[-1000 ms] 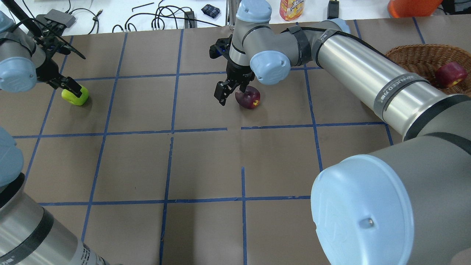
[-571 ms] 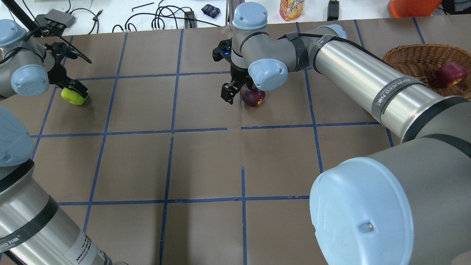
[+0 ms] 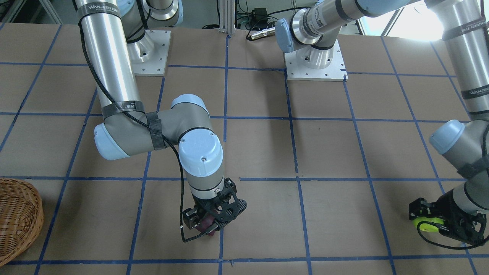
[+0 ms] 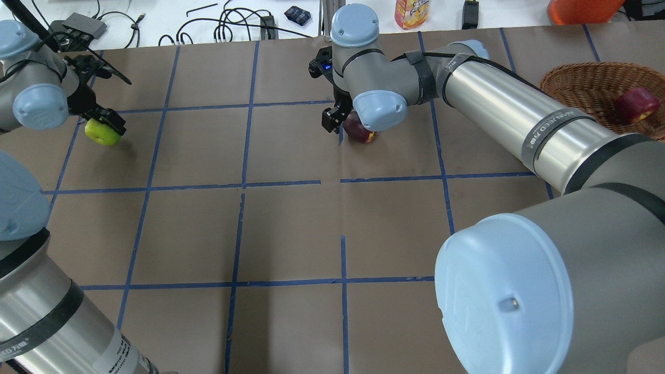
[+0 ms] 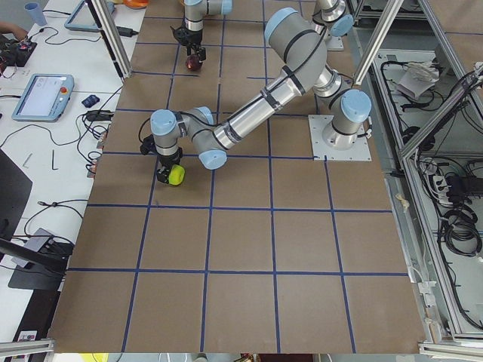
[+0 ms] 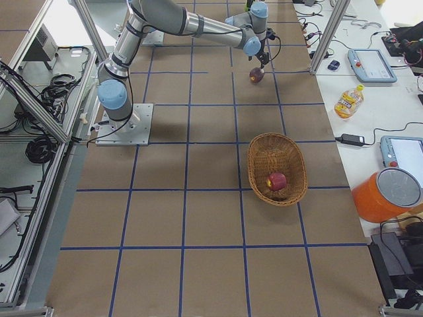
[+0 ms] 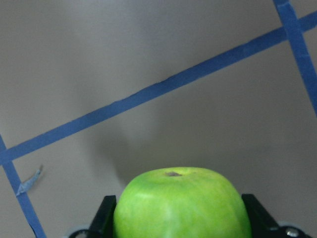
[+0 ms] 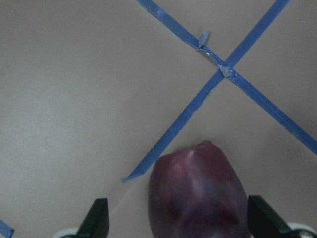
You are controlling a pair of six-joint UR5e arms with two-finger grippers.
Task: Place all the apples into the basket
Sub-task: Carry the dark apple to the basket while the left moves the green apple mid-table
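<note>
My left gripper point(image 4: 101, 127) is shut on the lime green apple point(image 4: 98, 133) at the table's far left and holds it on the paper. The apple fills the space between the fingers in the left wrist view point(image 7: 181, 203). My right gripper point(image 4: 349, 126) is open over the dark maroon apple point(image 4: 359, 131) near the far middle, low over the table. The right wrist view shows that apple point(image 8: 198, 193) between the two fingers. The red apple point(image 4: 636, 104) lies in the wicker basket point(image 4: 582, 83) at the far right.
The table is covered in brown paper with a blue tape grid. Beyond its far edge lie cables point(image 4: 234, 26), a drink bottle point(image 4: 412, 13) and an orange container point(image 4: 582, 10). My right arm's long link point(image 4: 519, 114) spans the space between the maroon apple and the basket.
My right gripper has moved right and farther away, and the maroon apple has moved with it. My left gripper has come down and closed on the green apple.
</note>
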